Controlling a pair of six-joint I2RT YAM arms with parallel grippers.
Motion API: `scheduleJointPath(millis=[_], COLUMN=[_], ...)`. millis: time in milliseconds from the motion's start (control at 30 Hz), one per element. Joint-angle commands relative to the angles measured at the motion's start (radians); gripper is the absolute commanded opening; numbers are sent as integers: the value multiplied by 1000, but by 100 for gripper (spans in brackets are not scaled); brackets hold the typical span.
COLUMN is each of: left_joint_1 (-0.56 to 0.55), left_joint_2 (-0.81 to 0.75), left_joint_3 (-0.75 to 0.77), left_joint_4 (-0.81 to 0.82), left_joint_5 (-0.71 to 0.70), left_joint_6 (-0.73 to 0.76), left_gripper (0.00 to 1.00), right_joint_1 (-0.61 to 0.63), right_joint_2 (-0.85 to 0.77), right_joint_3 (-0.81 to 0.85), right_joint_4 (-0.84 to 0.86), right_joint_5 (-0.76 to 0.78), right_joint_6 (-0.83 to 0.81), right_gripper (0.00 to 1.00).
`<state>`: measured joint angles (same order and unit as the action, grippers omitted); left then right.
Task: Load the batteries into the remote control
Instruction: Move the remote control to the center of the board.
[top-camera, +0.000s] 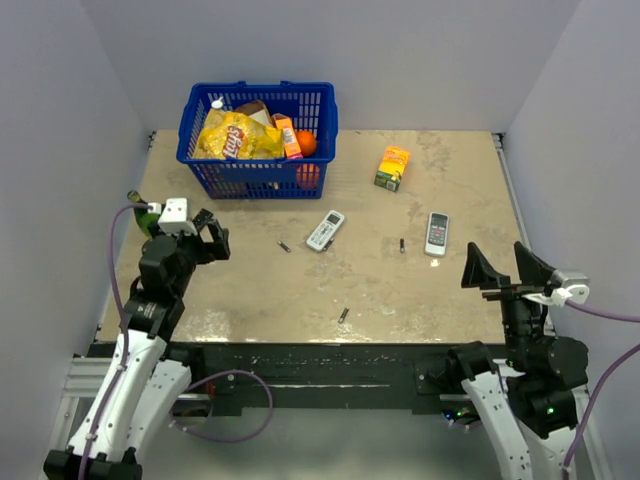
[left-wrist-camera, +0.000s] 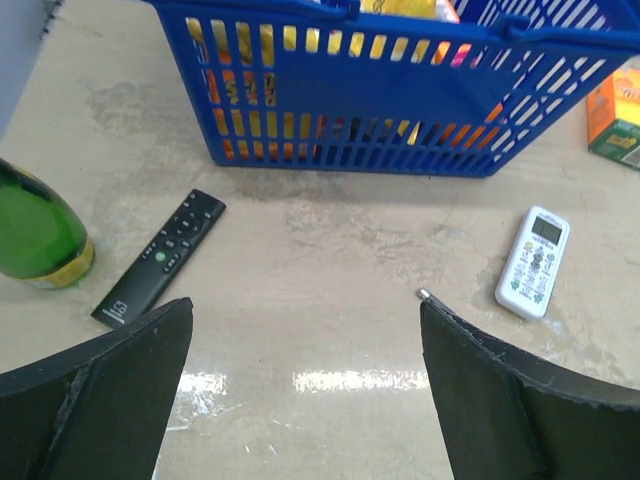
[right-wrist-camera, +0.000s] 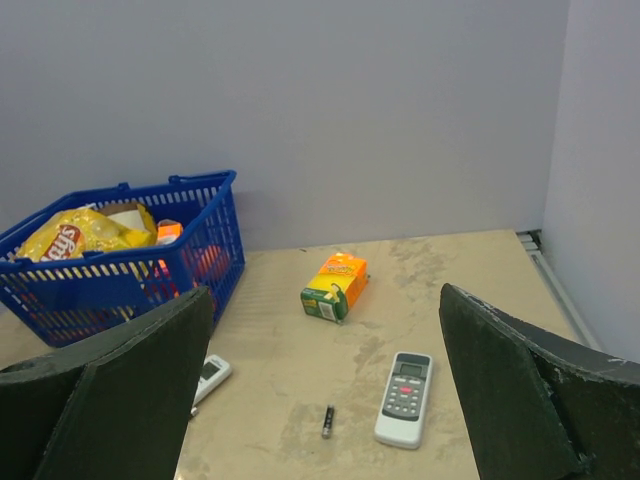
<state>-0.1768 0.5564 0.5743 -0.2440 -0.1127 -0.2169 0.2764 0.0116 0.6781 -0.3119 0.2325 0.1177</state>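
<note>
The left arm (top-camera: 140, 345) rises from the lower left of the overhead view, its black wrist bent toward the middle of the frame. The left gripper (top-camera: 213, 240) has its fingers spread apart. At lower right the right arm (top-camera: 530, 375) stands folded upright, and the right gripper (top-camera: 503, 268) gapes wide.

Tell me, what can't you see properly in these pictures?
- Black remote control: top view, the left arm hides it; left wrist view shows only its button side, not the battery door.
- Green bottle: left wrist view, cut by the left edge.
- One battery: left wrist view, mostly behind a finger of the left gripper.
- Other batteries: top view, too small to tell their ends.
- Basket: top view, wall hides lower contents.
</note>
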Motion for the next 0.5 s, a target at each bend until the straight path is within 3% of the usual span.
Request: scheduleJointPath(millis=[0, 233, 467], left_joint_1=[8, 17, 157], left_joint_2=[104, 400, 549], left_joint_3=[42, 134, 154], left_joint_4=[26, -9, 37], left_joint_5=[7, 28, 79], left_joint_6=[14, 27, -12], left_gripper=[100, 98, 98], right_joint_1=[29, 64, 95], right_joint_2=[-9, -32, -32], right_joint_3=[-6, -5, -5], right_joint_4=[37, 34, 33], right_joint_5=[-16, -16, -16], right_joint_6=[-15, -15, -15], right_gripper=[98, 98, 98])
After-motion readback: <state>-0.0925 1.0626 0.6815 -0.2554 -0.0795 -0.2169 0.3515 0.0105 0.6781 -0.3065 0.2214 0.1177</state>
